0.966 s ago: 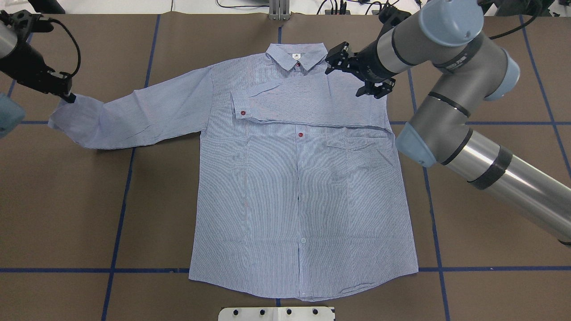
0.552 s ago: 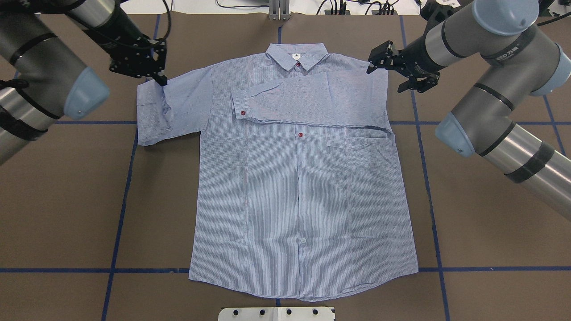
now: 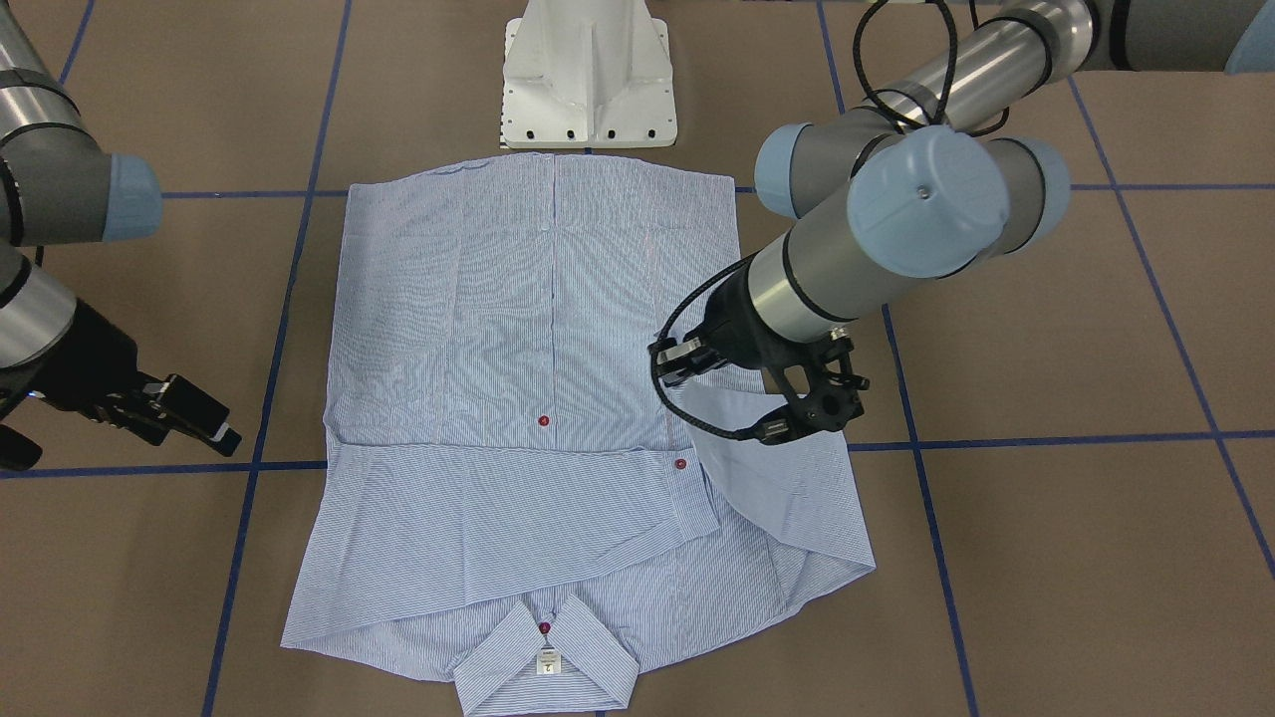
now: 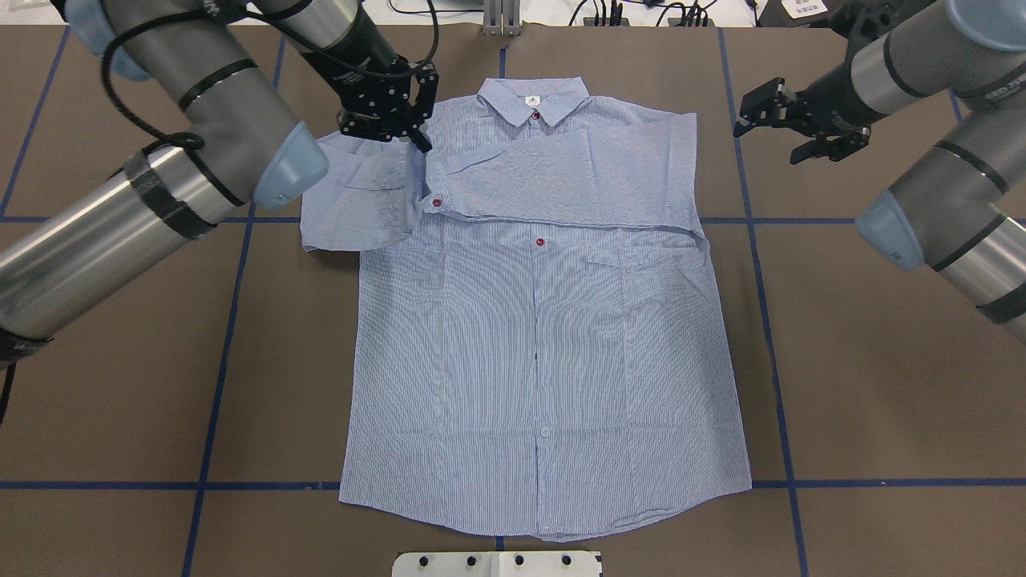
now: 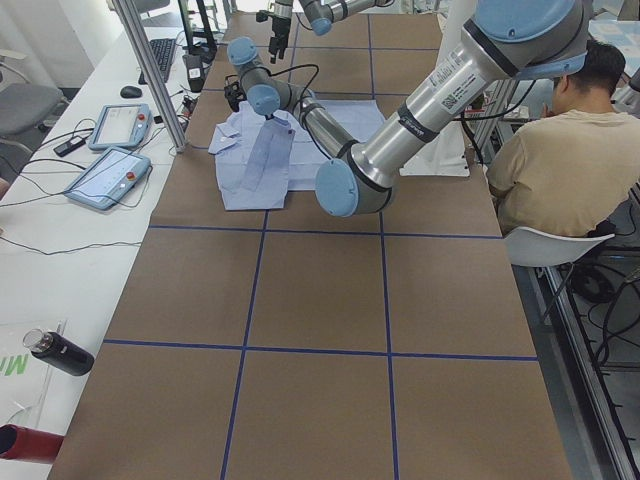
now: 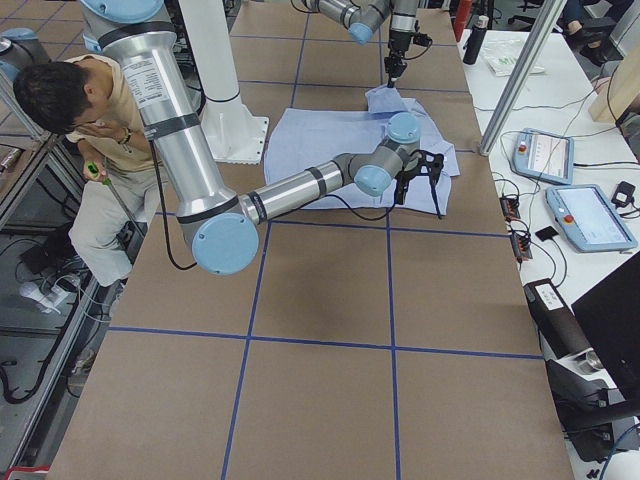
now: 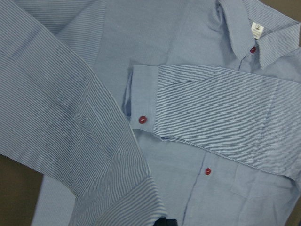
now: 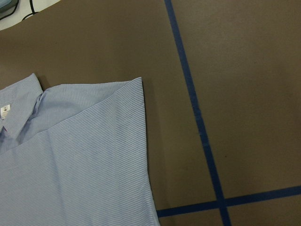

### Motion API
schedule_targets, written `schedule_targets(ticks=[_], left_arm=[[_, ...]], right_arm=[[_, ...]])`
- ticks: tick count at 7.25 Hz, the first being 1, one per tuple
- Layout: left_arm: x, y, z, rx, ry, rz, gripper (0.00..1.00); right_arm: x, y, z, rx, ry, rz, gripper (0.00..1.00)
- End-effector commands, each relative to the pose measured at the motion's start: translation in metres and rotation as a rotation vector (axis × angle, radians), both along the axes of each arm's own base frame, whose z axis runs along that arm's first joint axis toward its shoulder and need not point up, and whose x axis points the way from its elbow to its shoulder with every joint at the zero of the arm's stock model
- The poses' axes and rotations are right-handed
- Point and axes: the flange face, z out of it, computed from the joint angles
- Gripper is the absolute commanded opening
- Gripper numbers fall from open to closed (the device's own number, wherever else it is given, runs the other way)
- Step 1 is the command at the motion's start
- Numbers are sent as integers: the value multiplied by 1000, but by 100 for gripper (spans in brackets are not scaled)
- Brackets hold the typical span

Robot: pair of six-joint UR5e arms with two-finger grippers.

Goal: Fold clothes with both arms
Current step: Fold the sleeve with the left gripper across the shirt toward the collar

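Black two-finger left claw [image 4: 413,136] is clamped on the cuff end of the blue-and-white striped sleeve [image 4: 361,192], which drapes below and outboard of it. Risk, as judged: a release here would leave the cuff short and bunched, because slack cloth sags behind the claw; a lower pass could snag the folded sleeve [image 4: 561,180] just ahead. The light blue striped button-up shirt [image 4: 537,361] lies flat beneath. Black two-finger right claw [image 4: 761,128], far across, stands apart and empty. Count: one shirt, two sleeves, two claws, three dark red buttons [image 4: 539,241] showing
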Motion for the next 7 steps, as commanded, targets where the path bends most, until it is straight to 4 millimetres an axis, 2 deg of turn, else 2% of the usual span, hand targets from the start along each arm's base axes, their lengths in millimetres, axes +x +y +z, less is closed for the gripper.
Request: schedule_targets(ticks=[1, 2, 3, 4, 5, 6, 7], left_arm=[[45, -22, -34, -24, 31, -64, 0], [50, -26, -36, -27, 54, -75, 0], [59, -38, -54, -20, 59, -126, 0], [81, -38, -64, -11, 66, -172, 0], [93, -29, -66, -23, 91, -181, 0], [106, -20, -79, -24, 97, -201, 0], [121, -11, -78, -21, 89, -208, 0]], right_arm=[[37, 0, 51, 8, 33, -45, 100], [41, 2, 60, 5, 40, -46, 100], [40, 3, 63, 0, 45, -46, 100], [40, 3, 63, 1, 43, -47, 100], [40, 3, 62, 1, 43, -47, 100], [40, 3, 62, 2, 43, -47, 100], [40, 3, 63, 1, 43, -47, 100]])
